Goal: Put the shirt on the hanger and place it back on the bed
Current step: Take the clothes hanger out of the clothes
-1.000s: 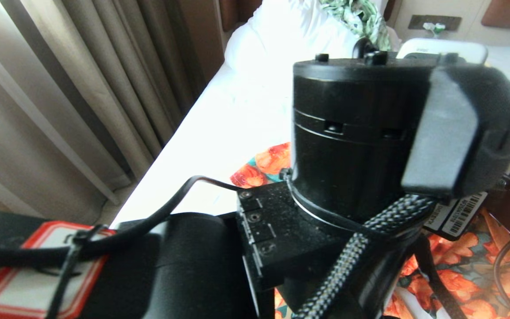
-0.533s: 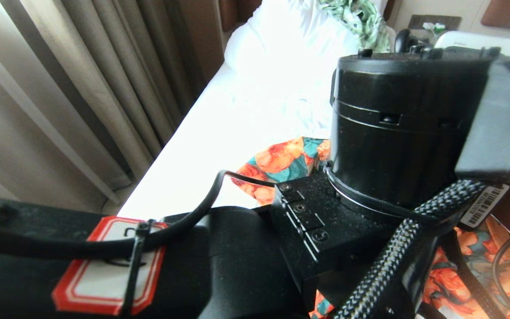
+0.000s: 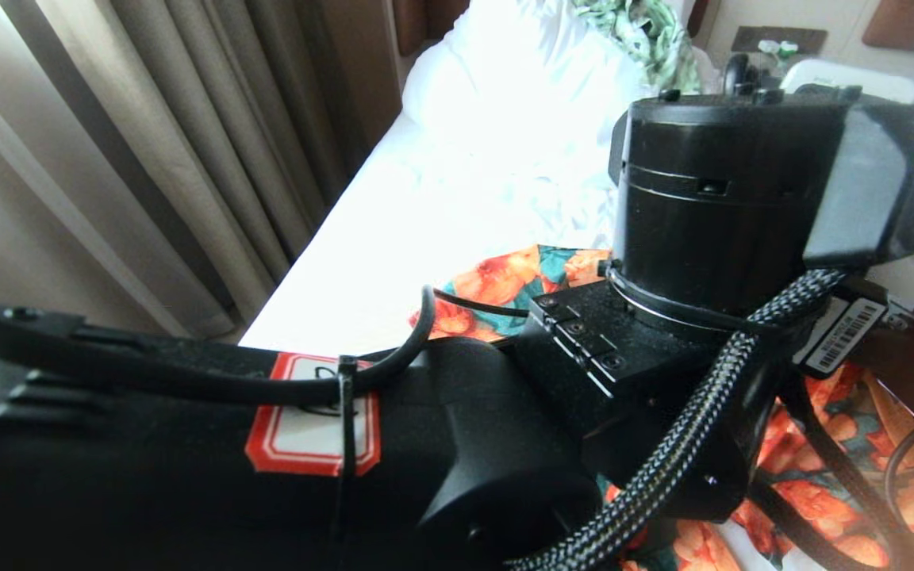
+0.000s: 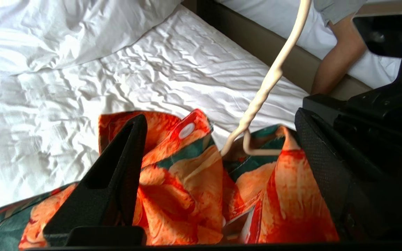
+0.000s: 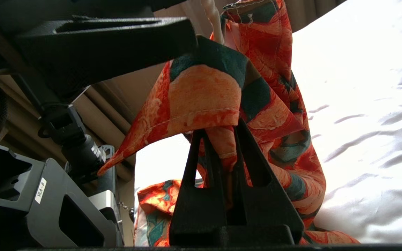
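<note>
the left gripper (image 4: 218,174) has its jaws spread wide, one dark finger (image 4: 110,188) on each side of the bunched collar of the shirt (image 4: 187,181), with nothing pinched between them; the orange-flowered cloth sits in the gap, and whether it touches the fingers cannot be told. just past those jaws the cream stem of the hanger (image 4: 267,83) rises out of the collar opening, its lower part buried in the cloth (the hook runs off the edge of the left wrist view). the right gripper (image 5: 227,153) has its jaws closed on a fold of the shirt (image 5: 222,101), and the fabric above them drapes over like a tent. in the head view the left arm (image 3: 663,262) fills most of the frame, with patches of the shirt (image 3: 505,285) showing around it, lying on the bed (image 3: 393,230). the wrinkled white sheet (image 4: 159,69) stretches away beyond the shirt, with a white pillow (image 4: 58,31) farther up. a green-and-white leaf-print garment (image 3: 647,36) lies near the head of the bed, beige curtains (image 3: 147,143) hang to the left, and a person's arm (image 4: 340,59) shows beside the second bed.
</note>
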`<state>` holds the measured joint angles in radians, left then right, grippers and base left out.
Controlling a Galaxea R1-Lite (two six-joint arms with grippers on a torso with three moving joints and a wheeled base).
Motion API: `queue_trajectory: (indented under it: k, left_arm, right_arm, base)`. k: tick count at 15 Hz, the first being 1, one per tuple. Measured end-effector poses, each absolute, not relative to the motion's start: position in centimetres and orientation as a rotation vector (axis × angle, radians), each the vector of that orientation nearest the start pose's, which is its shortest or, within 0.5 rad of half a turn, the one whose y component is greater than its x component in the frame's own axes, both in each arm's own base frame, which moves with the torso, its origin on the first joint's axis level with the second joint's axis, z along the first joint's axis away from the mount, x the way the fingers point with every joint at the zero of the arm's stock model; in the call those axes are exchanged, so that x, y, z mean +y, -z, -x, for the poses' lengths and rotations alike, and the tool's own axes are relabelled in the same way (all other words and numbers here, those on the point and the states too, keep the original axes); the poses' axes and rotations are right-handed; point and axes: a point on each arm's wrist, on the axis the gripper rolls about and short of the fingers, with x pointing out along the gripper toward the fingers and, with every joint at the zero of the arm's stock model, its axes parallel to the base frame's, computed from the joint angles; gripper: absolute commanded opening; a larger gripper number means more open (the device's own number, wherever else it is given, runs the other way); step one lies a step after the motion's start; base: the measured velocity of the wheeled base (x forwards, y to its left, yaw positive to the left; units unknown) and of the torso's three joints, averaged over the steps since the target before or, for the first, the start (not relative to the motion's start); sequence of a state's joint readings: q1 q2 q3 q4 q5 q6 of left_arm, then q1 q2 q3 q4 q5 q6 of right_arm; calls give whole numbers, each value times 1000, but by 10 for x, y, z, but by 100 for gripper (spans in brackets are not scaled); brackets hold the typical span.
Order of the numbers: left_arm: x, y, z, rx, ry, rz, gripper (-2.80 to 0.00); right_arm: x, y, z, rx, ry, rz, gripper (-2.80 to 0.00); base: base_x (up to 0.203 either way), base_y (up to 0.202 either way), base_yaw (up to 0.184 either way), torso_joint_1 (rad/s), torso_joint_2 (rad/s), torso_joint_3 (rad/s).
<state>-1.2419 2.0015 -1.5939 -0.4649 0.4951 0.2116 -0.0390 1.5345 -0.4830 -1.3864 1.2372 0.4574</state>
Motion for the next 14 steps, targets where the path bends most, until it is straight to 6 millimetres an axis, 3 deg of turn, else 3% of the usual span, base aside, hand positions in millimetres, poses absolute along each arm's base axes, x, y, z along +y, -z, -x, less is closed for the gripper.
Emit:
queue_trajectory:
  k: [8, 9, 14]
  left_arm:
    - [-402, -284, -153, -130, 722, -137, 0]
    - [-403, -284, -154, -133, 722, -135, -280]
    - [-408, -283, -160, -138, 713, -130, -280]
  right_arm:
    - [14, -215, -223, -11, -1228, -185, -280]
    - [14, -215, -223, -12, -1229, -184, -280]
    - [17, -215, -223, -12, -1240, -184, -280]
  base:
    - [0, 0, 0, 0, 0, 0]
    - [0, 0, 0, 0, 0, 0]
    - [0, 0, 0, 0, 0, 0]
